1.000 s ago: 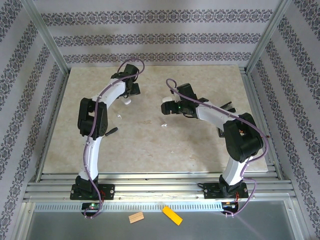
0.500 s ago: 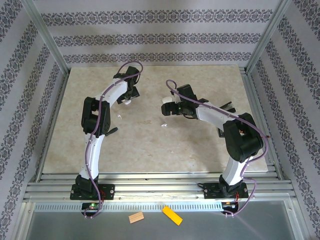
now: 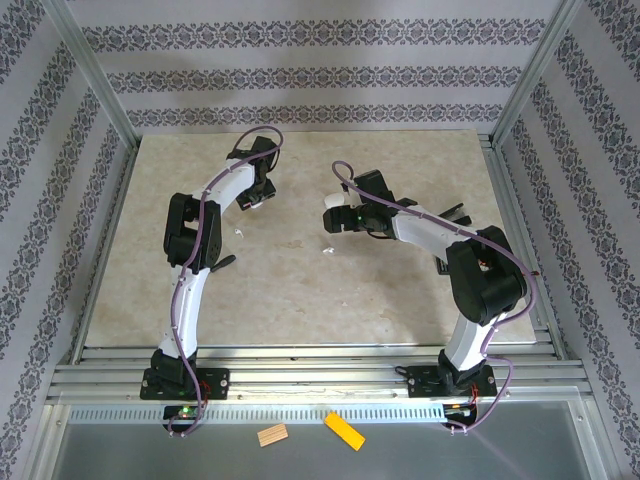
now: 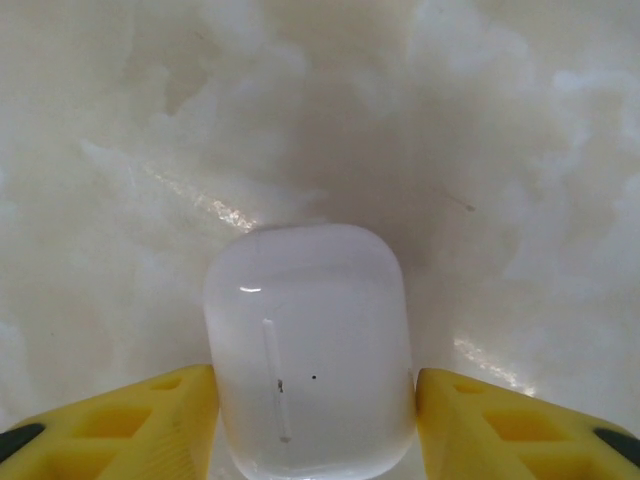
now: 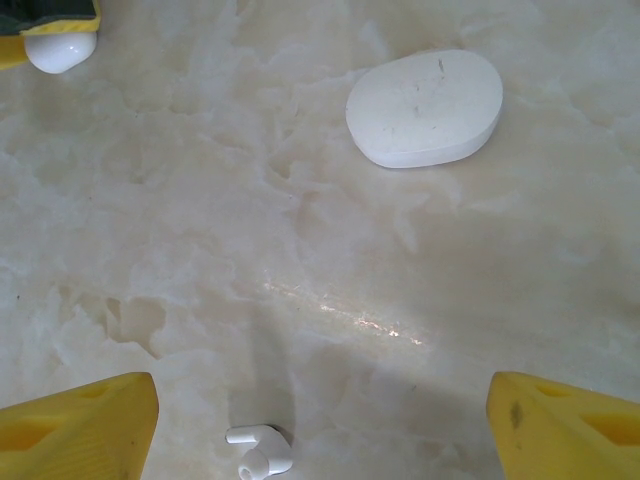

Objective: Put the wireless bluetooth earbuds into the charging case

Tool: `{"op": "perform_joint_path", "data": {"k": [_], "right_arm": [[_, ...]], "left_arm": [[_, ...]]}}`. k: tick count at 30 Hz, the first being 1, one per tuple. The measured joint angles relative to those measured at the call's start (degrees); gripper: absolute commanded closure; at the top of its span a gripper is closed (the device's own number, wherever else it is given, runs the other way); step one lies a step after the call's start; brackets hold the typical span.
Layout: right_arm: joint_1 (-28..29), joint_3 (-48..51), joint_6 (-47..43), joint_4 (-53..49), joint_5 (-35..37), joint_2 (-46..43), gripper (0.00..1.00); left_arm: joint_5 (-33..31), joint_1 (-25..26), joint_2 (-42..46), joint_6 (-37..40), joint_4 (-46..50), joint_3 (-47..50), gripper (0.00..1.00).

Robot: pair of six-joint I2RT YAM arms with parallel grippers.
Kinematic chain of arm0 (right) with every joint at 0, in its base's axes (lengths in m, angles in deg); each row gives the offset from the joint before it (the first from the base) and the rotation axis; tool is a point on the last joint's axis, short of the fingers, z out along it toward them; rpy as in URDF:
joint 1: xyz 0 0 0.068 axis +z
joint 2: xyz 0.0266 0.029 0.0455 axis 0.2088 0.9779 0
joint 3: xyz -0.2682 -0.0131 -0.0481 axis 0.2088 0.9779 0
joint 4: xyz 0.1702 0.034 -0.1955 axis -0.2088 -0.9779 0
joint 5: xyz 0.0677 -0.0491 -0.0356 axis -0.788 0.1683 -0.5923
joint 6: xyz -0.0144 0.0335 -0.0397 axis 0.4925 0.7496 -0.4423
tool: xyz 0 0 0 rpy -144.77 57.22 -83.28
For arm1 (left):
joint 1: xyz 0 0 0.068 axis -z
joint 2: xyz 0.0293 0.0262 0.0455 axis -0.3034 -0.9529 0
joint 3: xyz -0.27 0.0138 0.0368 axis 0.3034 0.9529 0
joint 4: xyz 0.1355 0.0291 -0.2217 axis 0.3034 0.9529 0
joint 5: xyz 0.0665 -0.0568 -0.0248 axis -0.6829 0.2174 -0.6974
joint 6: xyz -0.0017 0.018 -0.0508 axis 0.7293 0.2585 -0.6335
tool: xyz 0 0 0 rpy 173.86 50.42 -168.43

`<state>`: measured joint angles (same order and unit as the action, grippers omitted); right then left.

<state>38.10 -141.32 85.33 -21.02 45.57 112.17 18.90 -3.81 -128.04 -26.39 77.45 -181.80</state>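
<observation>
A: White plastic sits between yellow pads. Has the left gripper (image 4: 315,420) taken the charging case (image 4: 310,340)?

B: It looks so. A second ago its jaws stood wide apart above the table (image 3: 300,300). Now they have narrowed to roughly half that width, and the pads sit against both flanks of the case. In the top view the left arm has also come down a little, closer to the table.

A: Is the case lifted?

B: I judge not. It appears to lie flat on the marble, lid shut.

A: And the right gripper (image 5: 320,420)?

B: Unchanged. Its jaws are spread wide with nothing in them, and it hovers above one earbud (image 5: 260,450). That earbud lies on the table at 6 o'clock in the right wrist view, just inside the left pad. An oval case (image 5: 425,108) lies well apart at 1 o'clock.

A: So what does the new grip mean?

B: The case is being steadied, probably so it can be opened. No earbud is in it yet, so the insertion itself has not begun.
</observation>
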Motion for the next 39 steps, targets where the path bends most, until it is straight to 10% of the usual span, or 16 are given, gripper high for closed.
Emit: {"op": "perform_joint_path", "data": {"k": [23, 39], "right_arm": [[-0.1, 1.4, 0.5, 0.0, -1.5, -4.4, 0.14], [-3.6, 4.6, 4.4, 1.4, -13.5, -19.2, 0.15]], "left_arm": [[0.8, -0.4, 4.8, 6.5, -6.7, 9.4, 0.61], [8.8, 6.9, 41.1, 56.1, -54.7, 53.9, 0.63]]}}
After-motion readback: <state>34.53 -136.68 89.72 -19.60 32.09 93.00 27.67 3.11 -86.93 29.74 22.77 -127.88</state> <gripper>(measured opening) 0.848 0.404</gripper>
